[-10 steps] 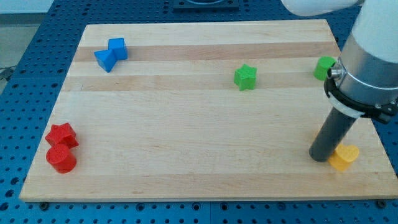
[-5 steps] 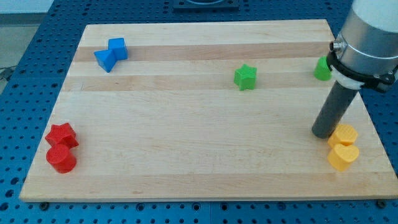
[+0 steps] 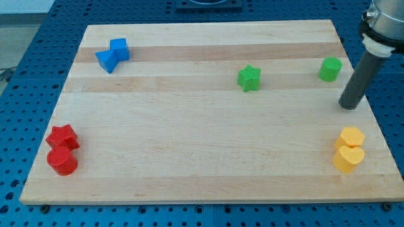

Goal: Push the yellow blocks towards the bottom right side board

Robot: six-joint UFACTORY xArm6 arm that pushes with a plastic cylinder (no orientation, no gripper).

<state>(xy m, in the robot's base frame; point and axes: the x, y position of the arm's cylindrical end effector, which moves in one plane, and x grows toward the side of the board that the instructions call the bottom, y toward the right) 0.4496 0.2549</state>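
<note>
Pulling away toward the frame's upper right, my tip (image 3: 348, 106) is now sitting clear of both yellow blocks (image 3: 349, 151), touching nothing and carrying nothing. They are resting together at the wooden board's (image 3: 189, 126) lower right, below the green cylinder (image 3: 329, 69).

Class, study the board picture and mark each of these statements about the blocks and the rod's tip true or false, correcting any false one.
1. The two yellow blocks sit touching near the board's bottom right corner. True.
2. My tip is pressed against the yellow blocks. False: it stands apart from them, nearer the view's top, below and right of the green cylinder.
3. The green star lies left of the green cylinder. True.
4. The red blocks are at the view's top left. False: they are at the bottom left; the blue blocks are top left.
</note>
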